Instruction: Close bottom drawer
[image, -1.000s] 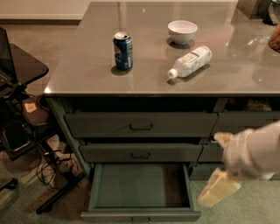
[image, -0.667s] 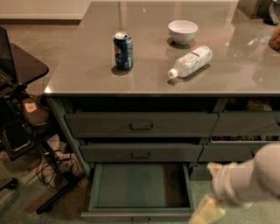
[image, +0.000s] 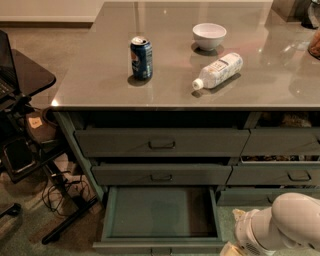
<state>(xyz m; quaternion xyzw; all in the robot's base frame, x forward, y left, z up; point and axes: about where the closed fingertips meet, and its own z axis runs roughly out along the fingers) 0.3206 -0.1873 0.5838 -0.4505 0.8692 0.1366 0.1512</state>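
Observation:
The bottom drawer (image: 160, 212) stands pulled out, lowest of three wide dark grey-green drawers, its plain green inside bare. Its front edge (image: 160, 245) runs along the bottom of the camera view. My white arm (image: 285, 225) comes in at the bottom right, just right of the drawer's front right corner. My white gripper (image: 229, 249) shows at the frame's lower edge, its cream fingers beside that corner; only the finger ends are out of view.
The two wide drawers above (image: 161, 142) (image: 161, 175) are slightly ajar. Narrower drawers (image: 280, 142) stand to the right. On the countertop (image: 100, 85) are a blue can (image: 141, 57), a white bowl (image: 209, 35) and a lying plastic bottle (image: 218, 70). A black stand with cables (image: 30, 150) is at left.
My arm and gripper have dropped lower at the bottom right. The bottom drawer is open as far as before.

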